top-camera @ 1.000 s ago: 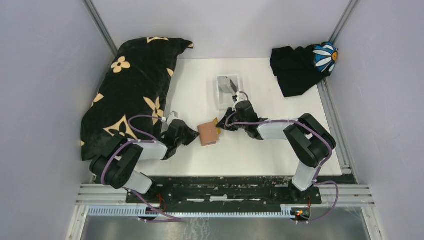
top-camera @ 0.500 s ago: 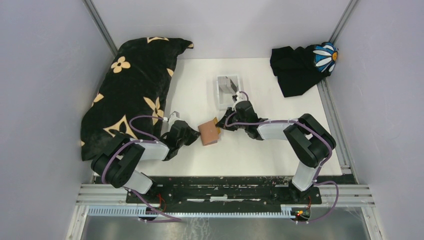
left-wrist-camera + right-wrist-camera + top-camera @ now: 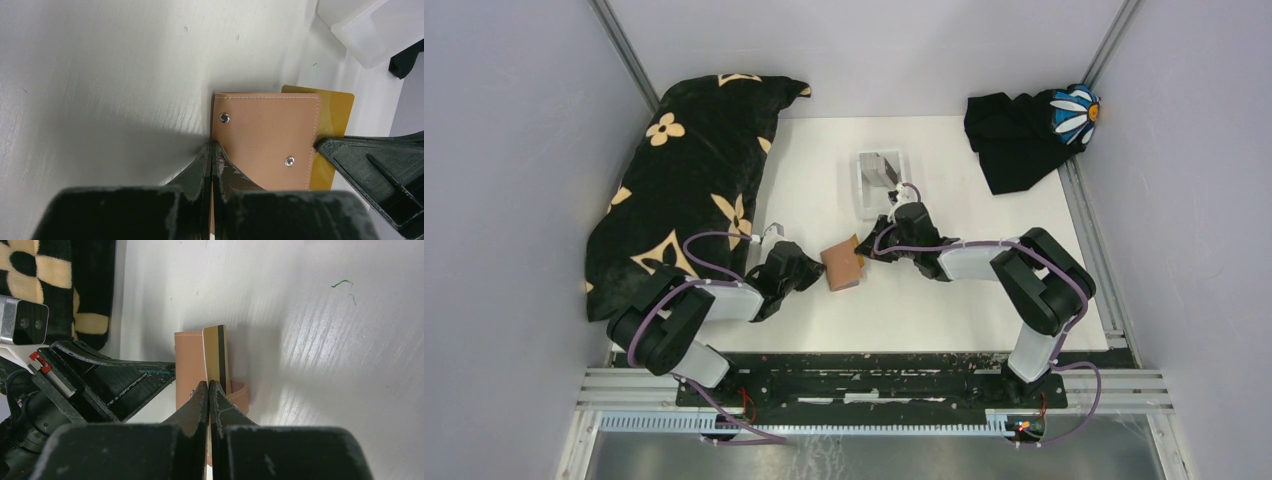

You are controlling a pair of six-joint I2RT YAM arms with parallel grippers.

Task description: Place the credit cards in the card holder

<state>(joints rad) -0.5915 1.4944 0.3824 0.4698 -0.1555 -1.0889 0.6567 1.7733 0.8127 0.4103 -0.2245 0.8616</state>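
**Both claws clenched at the wallet, a gold card at its edge**

From above, the tan wallet lies near the middle of the white table, between the two arms. The left claw meets its left side and the right claw its far right corner, where a sliver of gold card shows. Behind them a white tray holds a dark card. A black flowered pillow lies at the left, and a black cloth in the far right corner.

On the left wrist camera, the left claw is clenched on the near edge of the wallet, its fingers all but touching. The gold card juts out past the wallet's right side, where a black finger of the right claw touches it.

On the right wrist camera, the right claw is pinched tight on the gold card, whose black stripe faces the lens. The card stands on edge with the wallet's tan leather on either side of it
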